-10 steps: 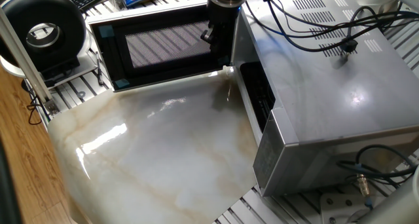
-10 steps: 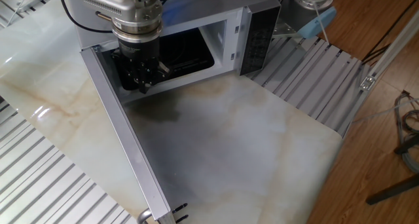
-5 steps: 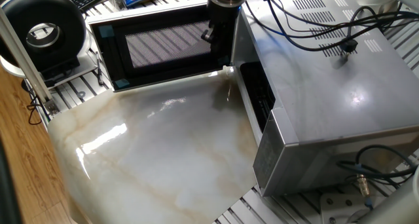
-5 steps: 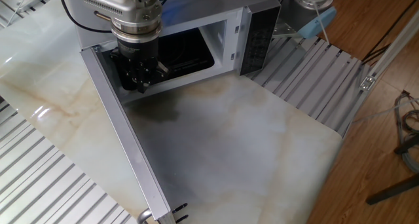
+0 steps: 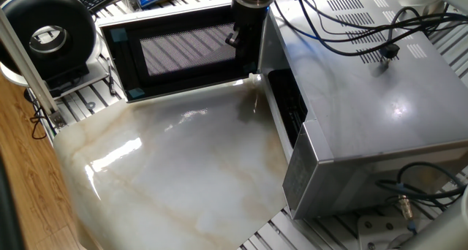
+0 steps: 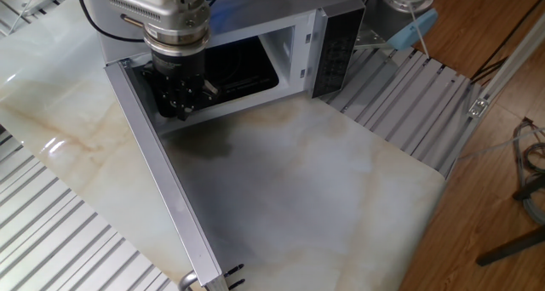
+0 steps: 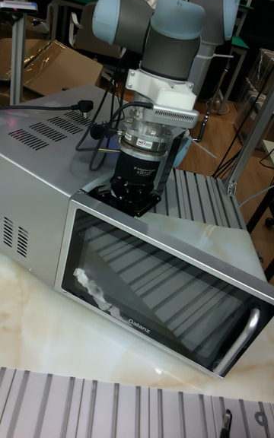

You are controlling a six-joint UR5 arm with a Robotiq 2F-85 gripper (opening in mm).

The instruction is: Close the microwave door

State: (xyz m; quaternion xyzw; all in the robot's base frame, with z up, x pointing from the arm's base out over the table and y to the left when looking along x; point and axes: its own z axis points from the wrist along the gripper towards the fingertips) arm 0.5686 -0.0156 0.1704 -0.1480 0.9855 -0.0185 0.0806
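The microwave door point(image 5: 179, 51) stands swung wide open, roughly square to the front of the microwave point(image 5: 365, 96), its mesh inner face turned toward the marble tabletop point(image 5: 183, 177) and its silver front with the vertical bar handle point(image 7: 242, 339) facing outward at the far end. We see the dark cavity point(image 6: 226, 70) exposed, with the control panel point(image 6: 328, 53) at the side away from the hinge. The gripper point(image 6: 181, 104) hangs low just inside the hinge corner, tucked between the door's inner face and the cavity mouth, close to or touching the door; whether its fingers are apart or together we cannot tell, since the black fingertips blur into the shadowed opening. We judge the placement deliberate: from the inner side near the hinge the arm can only pull or drag, so closing likely calls for moving around to the door's outer face and pushing along the swing arc. Cables point(image 5: 351, 31) trail across the vented top panel, and a round black-and-white device point(image 5: 47, 34) sits beyond the door's free end, well apart from its path.
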